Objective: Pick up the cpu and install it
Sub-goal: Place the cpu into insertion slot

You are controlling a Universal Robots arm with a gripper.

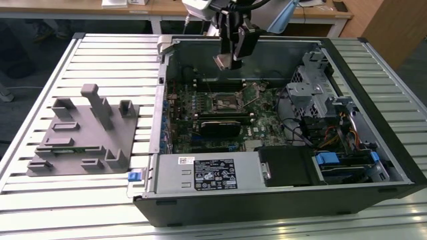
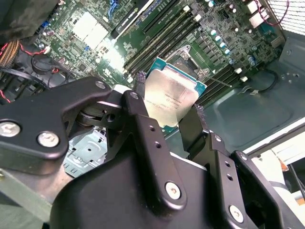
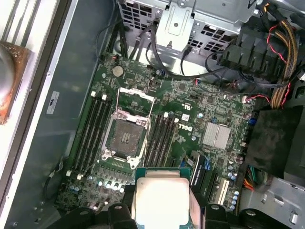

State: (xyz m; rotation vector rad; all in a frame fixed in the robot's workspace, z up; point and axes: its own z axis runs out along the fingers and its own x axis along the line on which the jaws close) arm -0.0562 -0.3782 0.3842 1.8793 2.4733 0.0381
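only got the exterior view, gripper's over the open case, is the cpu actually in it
Observer: Yes. In the second wrist view the cpu is clamped by the gripper, metal top showing.
Operator: socket ready?
Observer: In the first wrist view the socket is empty, and its retaining frame looks swung open.
Operator: cpu touching the board?
Observer: No. In both wrist views it hangs clear above the motherboard.
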